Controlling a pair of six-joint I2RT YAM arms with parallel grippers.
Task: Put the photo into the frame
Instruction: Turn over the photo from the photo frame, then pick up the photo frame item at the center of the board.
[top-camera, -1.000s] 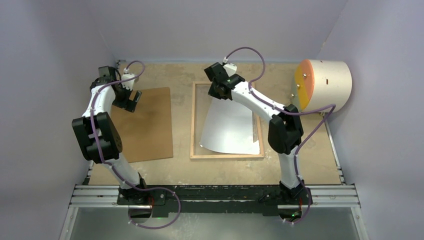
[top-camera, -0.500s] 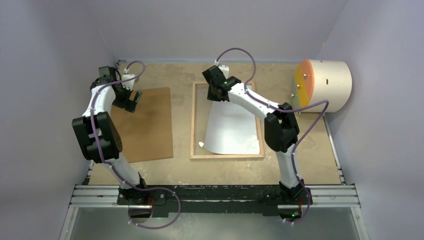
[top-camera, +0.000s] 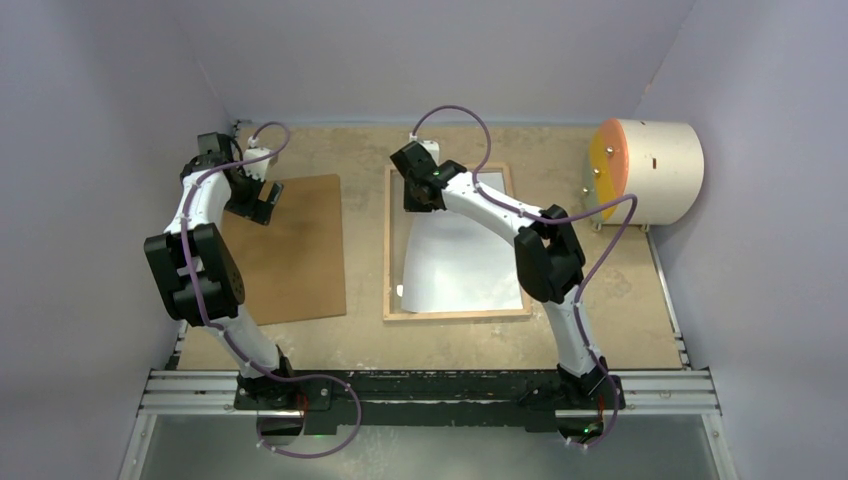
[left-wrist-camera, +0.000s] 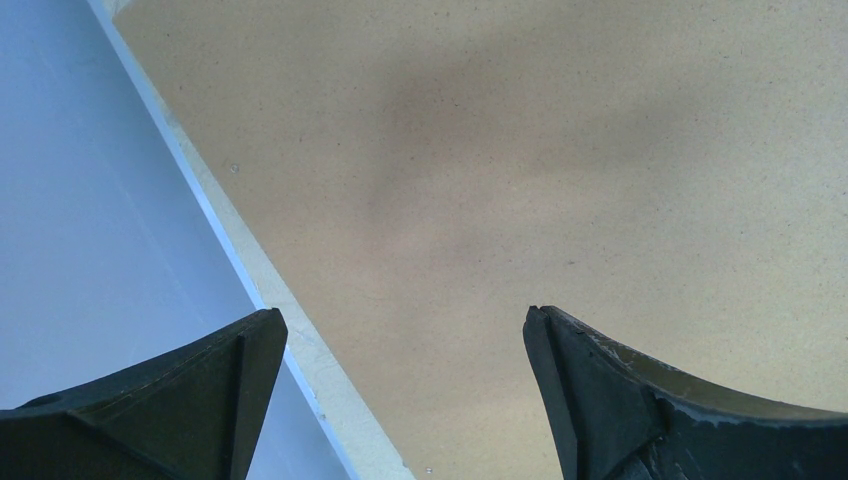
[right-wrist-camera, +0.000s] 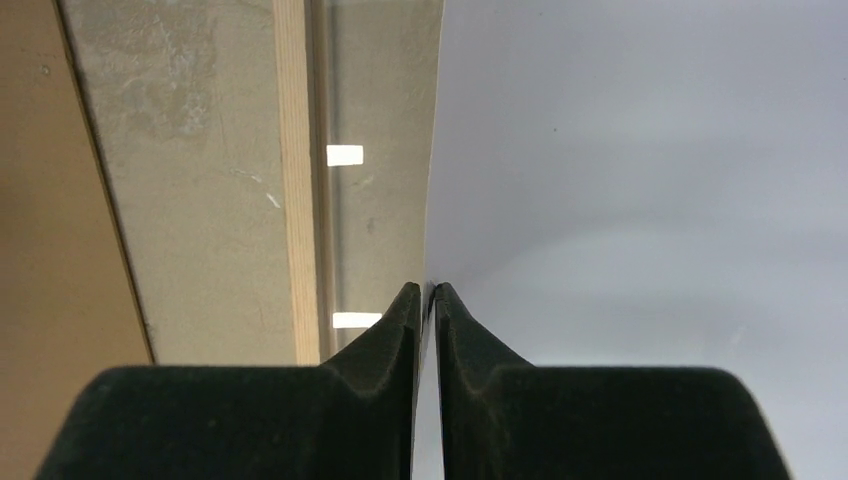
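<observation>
The frame (top-camera: 387, 250) lies back up on the table, light wood rim showing, its clear pane inside. The photo (top-camera: 465, 260) shows its plain white back and rests over the pane, its far edge lifted. My right gripper (top-camera: 418, 196) is shut on the photo's far left edge over the frame's far left corner; in the right wrist view my right gripper (right-wrist-camera: 428, 292) pinches the sheet (right-wrist-camera: 640, 180), with the wood rim (right-wrist-camera: 295, 180) to its left. My left gripper (top-camera: 262, 203) is open and empty above the brown backing board (top-camera: 295, 250), which fills the left wrist view (left-wrist-camera: 560, 160).
A white cylinder with an orange face (top-camera: 645, 172) stands at the far right. Purple walls close in the table on three sides. The arm bases sit on a rail (top-camera: 430, 385) at the near edge.
My right gripper has moved left along the frame's far end with the photo in it. The photo has swung straighter and now lines up more with the frame. The left arm has not moved.
</observation>
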